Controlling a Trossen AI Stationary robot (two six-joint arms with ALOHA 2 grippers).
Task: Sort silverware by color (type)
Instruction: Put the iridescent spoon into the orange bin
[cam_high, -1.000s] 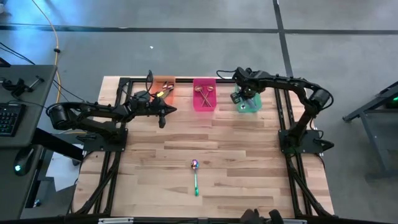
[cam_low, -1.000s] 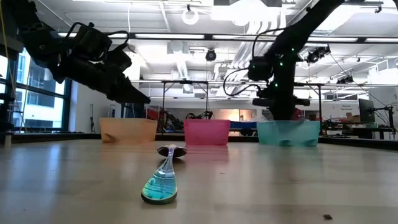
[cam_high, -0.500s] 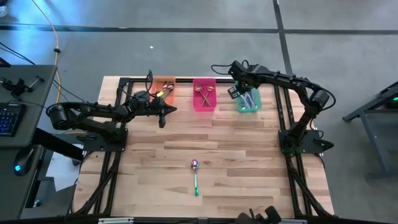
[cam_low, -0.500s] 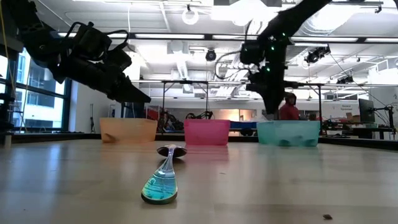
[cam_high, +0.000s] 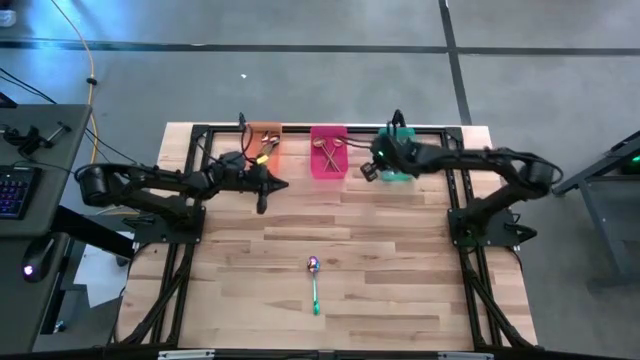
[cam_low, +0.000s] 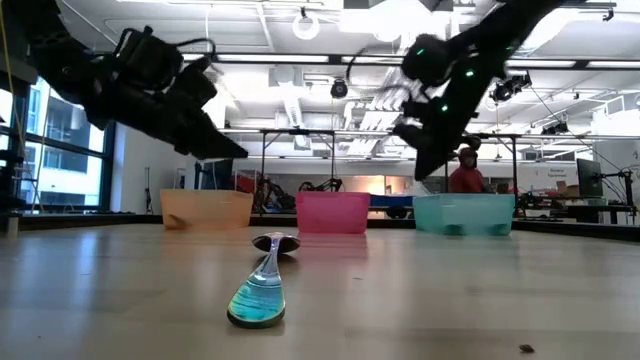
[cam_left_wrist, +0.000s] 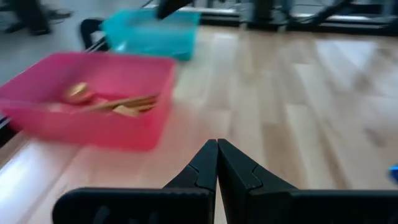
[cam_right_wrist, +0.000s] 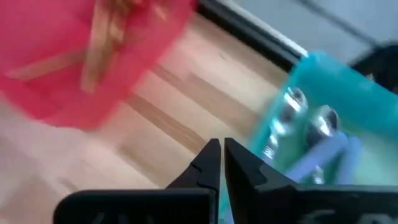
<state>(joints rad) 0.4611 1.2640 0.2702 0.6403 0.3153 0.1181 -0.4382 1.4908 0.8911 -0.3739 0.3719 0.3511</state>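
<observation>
Right pincer (cam_high: 366, 171) is closed w/ nothing in it, up off the desk (cam_high: 400, 250) just in front of the green bin (cam_high: 398, 170), btwn it and the pink bin (cam_high: 327, 165). Left pincer (cam_high: 285, 184) also closed and empty, hanging in front of the orange bin (cam_high: 266, 138), tips pointed toward desk centre.

One spoon left loose: rainbow bowl, green handle, last spoon (cam_high: 314, 283) lies alone mid-desk toward the front edge, well apart from both arms, handle pointing at the front. Pink bin holds gold spoons (cam_left_wrist: 118, 104), green bin holds silver ones w/ purple handles (cam_right_wrist: 311, 140), orange bin has a few pcs, type hard to tell.

Judgement: step in hand = go fetch that last spoon. Either arm could reach; the left's tips already point that way. To do well: open jaws before descent, come straight down over the handle's mid-section, jaws set across the handle not along it. Thin metal flat on wood, so tips need to touch the desk surface or it'll slip out. Lift clear before swinging to bins. Which bin takes rainbow type, can't tell; orange looks likeliest.
</observation>
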